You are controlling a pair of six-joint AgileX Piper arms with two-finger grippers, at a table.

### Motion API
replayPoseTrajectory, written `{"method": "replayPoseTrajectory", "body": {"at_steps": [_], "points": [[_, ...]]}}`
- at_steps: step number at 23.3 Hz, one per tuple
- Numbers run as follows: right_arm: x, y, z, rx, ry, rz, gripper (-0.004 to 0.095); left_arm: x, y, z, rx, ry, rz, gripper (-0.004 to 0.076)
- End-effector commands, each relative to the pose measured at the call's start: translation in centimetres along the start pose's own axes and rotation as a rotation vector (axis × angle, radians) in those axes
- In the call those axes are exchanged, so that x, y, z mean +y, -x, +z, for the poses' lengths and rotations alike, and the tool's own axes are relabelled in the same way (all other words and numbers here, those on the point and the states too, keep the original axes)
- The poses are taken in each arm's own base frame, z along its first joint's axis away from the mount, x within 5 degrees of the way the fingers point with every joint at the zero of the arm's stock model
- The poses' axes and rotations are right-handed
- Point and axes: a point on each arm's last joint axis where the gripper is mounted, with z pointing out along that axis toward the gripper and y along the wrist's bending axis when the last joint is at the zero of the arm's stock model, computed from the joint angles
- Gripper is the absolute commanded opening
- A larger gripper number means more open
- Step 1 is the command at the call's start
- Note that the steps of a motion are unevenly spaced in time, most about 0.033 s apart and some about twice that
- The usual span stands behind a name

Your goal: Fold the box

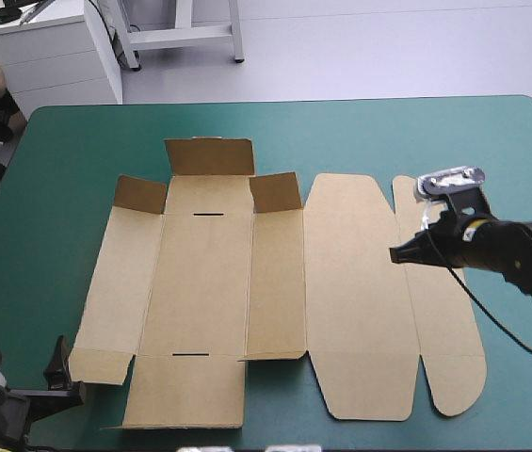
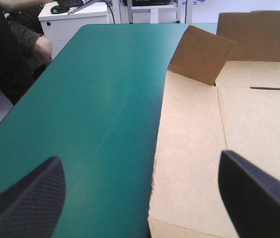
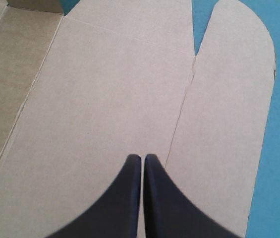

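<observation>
Only the high view takes in the whole box point(image 1: 275, 282), spread flat in the middle of the desk point(image 1: 77, 141), with bare teal-green cover on every side, widest along the left and right sides. The left wrist view shows a corner flap point(image 2: 199, 54) tilted upward. The left hand point(image 2: 140, 156), fingers spread and holding nothing, sits at the box's near left corner. The right hand point(image 3: 140, 157), fingers pressed together, points over the crease beside the rounded end panel point(image 3: 234, 99); I cannot tell whether it touches.

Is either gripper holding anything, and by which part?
Nothing is held. The left gripper is open beside the box; the right gripper is shut, empty, over its flat right side.
</observation>
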Motion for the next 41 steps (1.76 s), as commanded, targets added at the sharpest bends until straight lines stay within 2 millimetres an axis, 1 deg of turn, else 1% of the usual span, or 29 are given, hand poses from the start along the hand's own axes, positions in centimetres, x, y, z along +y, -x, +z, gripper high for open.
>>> {"method": "replayPoseTrajectory", "body": {"at_steps": [1,2,3,6,7,8,9,10,11,12,13,15,17,19,22,25,28,31,32,34,37,41], "points": [[0.3,-1.4,-3.5,-0.148,-0.009,0.014,-0.0001,-0.1,2.0,-0.5,-0.087,-0.005,-0.004,0.0601],[0.4,-2.2,-3.8,-0.144,-0.007,0.021,-0.0001,-0.1,2.4,-0.4,-0.081,-0.005,-0.004,0.0601],[0.6,-3.7,-4.7,-0.16,-0.006,0.027,-0.0001,-0.2,3.6,-0.4,-0.084,-0.005,-0.002,0.0601],[0.8,-5.7,-5.6,-0.214,-0.008,0.046,-0.0001,-0.3,6.0,-0.5,-0.094,0.0,0.05,0.0601],[0.9,-7.5,-5.8,-0.239,-0.009,0.058,-0.0001,-0.4,7.8,-0.3,-0.092,0.001,0.071,0.0601],[0.9,-8.3,-5.8,-0.251,-0.01,0.063,-0.0001,-0.4,8.5,0.0,-0.083,0.001,0.072,0.0601],[0.9,-9.9,-5.8,-0.279,-0.011,0.073,-0.0001,-0.5,10.0,0.6,-0.061,0.002,0.072,0.0601],[1.0,-10.6,-5.8,-0.288,-0.011,0.083,-0.0001,-0.5,10.4,0.9,-0.049,0.002,0.072,0.0601],[1.0,-11.5,-6.0,-0.323,-0.01,0.094,-0.0001,-0.6,11.3,1.6,-0.03,0.002,0.085,0.0601],[1.1,-11.9,-6.3,-0.344,-0.01,0.092,-0.0001,-0.6,11.6,1.9,-0.024,0.002,0.099,0.0601],[1.2,-12.5,-6.9,-0.378,-0.009,0.088,-0.0001,-0.6,12.0,2.7,-0.005,0.002,0.11,0.0601],[1.2,-12.9,-7.6,-0.41,-0.011,0.081,-0.0001,-0.6,12.1,4.2,0.042,0.002,0.136,0.0601],[1.3,-13.1,-7.9,-0.421,-0.011,0.079,-0.0001,-0.6,12.0,6.0,0.1,0.003,0.182,0.0601],[1.3,-13.1,-7.9,-0.419,-0.011,0.075,-0.0001,-0.5,11.6,8.7,0.192,0.011,0.21,0.0601],[1.3,-13.1,-7.9,-0.419,-0.012,0.073,-0.0001,-0.5,10.6,12.9,0.316,0.002,0.194,0.0601],[1.3,-13.1,-7.9,-0.419,-0.012,0.073,-0.0001,-0.4,9.6,15.5,0.409,0.005,0.17,0.0601],[1.3,-13.1,-7.9,-0.418,-0.008,0.076,-0.0001,0.5,9.2,17.5,0.473,0.031,0.089,0.0601],[1.3,-13.1,-7.9,-0.414,-0.007,0.076,-0.0001,2.6,9.3,18.8,0.53,0.039,-0.006,0.0601],[1.3,-13.1,-7.9,-0.414,-0.007,0.076,-0.0004,3.5,9.4,19.0,0.547,0.001,-0.085,0.0601],[1.3,-13.1,-7.9,-0.414,-0.006,0.077,-0.002,4.7,9.1,19.7,0.583,-0.094,-0.242,0.0601],[1.3,-13.1,-7.9,-0.414,-0.006,0.075,-0.002,5.8,7.8,20.4,0.669,-0.139,-0.356,0.0601],[1.3,-13.1,-7.9,-0.414,-0.006,0.075,-0.002,6.0,5.5,21.6,0.839,-0.21,-0.416,0.0601]]}}
